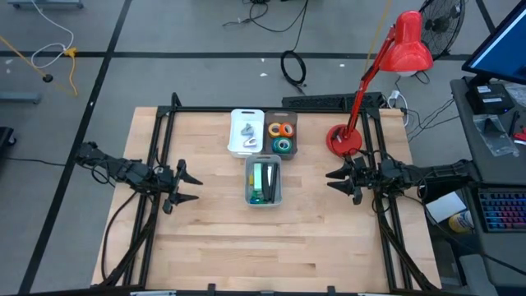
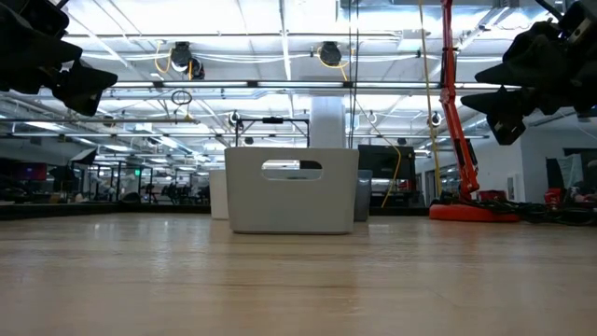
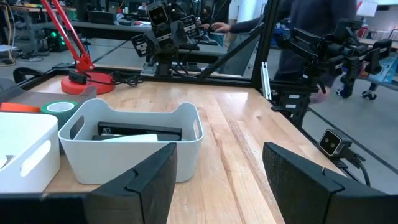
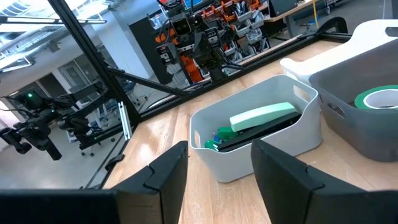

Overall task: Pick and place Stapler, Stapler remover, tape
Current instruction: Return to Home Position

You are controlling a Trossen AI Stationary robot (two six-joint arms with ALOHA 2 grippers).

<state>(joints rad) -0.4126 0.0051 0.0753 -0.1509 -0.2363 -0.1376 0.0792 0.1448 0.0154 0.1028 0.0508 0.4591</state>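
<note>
Tabletop (image 1: 205, 247): open wood across the lower frame. My left end effector (image 1: 194, 187) mid-left and right end effector (image 1: 330, 181) mid-right, fingers apart. Gray bin (image 1: 248, 182), centre: a green stapler and black ones. Tape rolls (image 1: 282, 131), orange and green: dark bin (image 1: 294, 140) just above.

My left arm (image 1: 123, 170) and right arm (image 1: 415, 174) were black and lumpy, with black cables (image 1: 113, 222) on them. I saw the left gripper (image 1: 194, 187) and right gripper (image 1: 330, 182) each had two dark, flat fingers (image 3: 149, 186).
</note>
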